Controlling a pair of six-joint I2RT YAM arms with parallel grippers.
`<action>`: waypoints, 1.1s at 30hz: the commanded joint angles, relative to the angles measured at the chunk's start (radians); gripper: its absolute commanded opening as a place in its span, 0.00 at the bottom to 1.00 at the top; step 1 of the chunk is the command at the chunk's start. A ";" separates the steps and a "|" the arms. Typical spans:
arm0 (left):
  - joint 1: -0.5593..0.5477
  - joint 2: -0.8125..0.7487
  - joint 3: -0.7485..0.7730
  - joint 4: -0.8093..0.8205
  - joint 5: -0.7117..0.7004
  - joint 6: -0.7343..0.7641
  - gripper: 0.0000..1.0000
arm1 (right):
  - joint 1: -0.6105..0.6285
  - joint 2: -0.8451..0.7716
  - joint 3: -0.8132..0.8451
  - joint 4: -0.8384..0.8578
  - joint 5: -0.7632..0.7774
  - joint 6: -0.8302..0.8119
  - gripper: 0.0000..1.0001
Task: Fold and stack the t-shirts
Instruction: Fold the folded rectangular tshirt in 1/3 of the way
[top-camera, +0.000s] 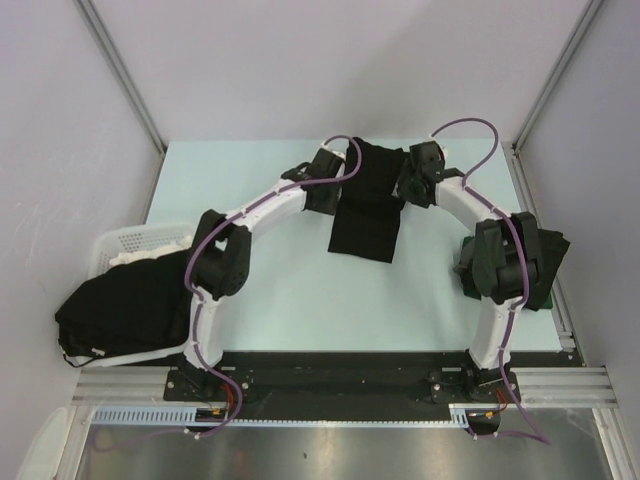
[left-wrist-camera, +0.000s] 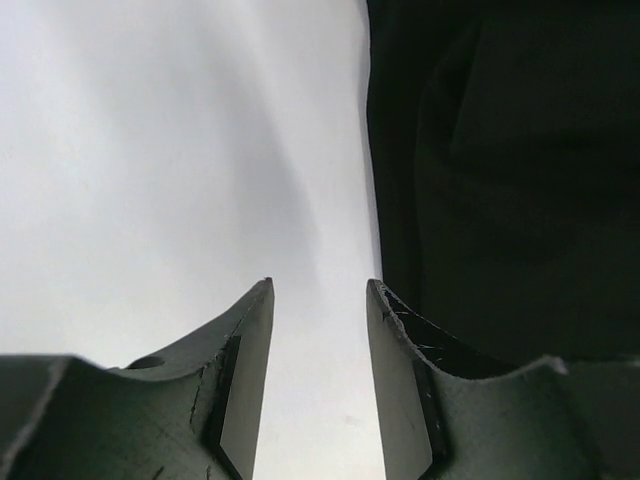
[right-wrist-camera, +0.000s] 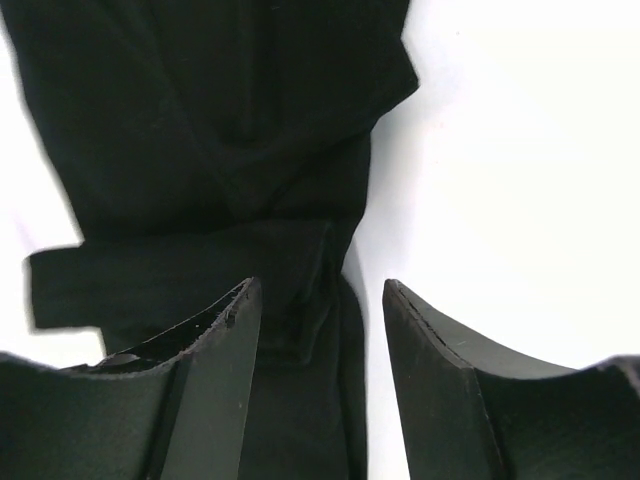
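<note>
I'm running this from a robotics lab cell, not a home. The pale table (top-camera: 300, 310) is boxed in by plain white panels (top-camera: 330, 60) set in bare aluminium posts (top-camera: 118, 70). At its near edge an aluminium extrusion rail (top-camera: 560, 385) and a black mounting plate (top-camera: 330, 375) carry the left arm's base (top-camera: 203, 378) and the right arm's base (top-camera: 478, 380). Purple cables (top-camera: 466, 121) loop in the open above them.

Folded t-shirt (top-camera: 365, 215) far end visible between left arm (top-camera: 325, 185) and right arm (top-camera: 428, 180)
</note>
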 joint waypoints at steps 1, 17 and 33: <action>-0.006 -0.134 -0.099 0.048 0.044 -0.032 0.46 | 0.037 -0.131 0.044 -0.040 0.047 -0.012 0.57; -0.012 -0.329 -0.275 0.017 0.093 -0.009 0.43 | 0.135 -0.185 -0.043 -0.134 0.121 0.057 0.57; -0.014 -0.361 -0.282 -0.004 0.110 0.000 0.41 | 0.137 -0.039 -0.045 -0.099 0.043 0.075 0.53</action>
